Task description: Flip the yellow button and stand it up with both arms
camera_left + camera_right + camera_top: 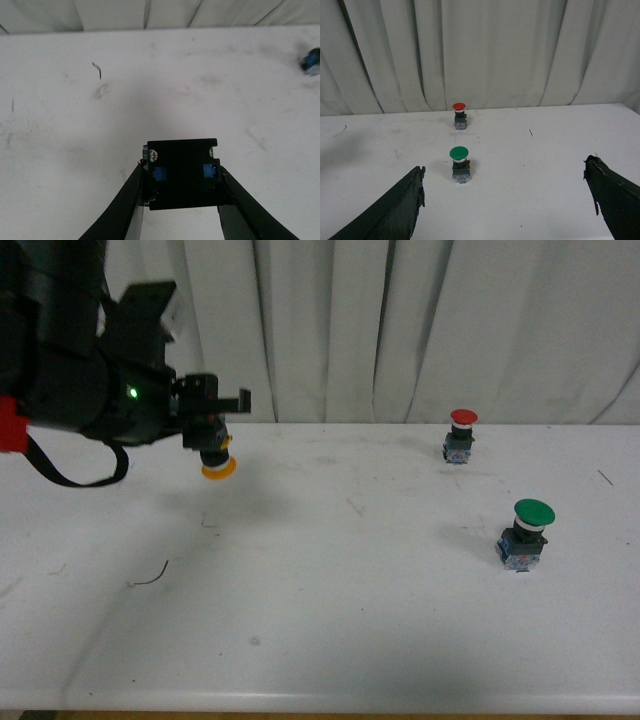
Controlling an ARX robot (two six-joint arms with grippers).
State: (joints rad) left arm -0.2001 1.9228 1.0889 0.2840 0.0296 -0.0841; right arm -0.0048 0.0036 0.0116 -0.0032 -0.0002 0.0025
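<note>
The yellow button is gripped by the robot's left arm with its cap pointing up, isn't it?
Not quite. The left gripper does grip the yellow button, but the cap points down toward the table, with the base uppermost between the fingers. The front view shows this.

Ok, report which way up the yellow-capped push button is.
Upside down: the yellow-capped push button hangs cap-down between the left gripper's black fingers, above the white table.
</note>
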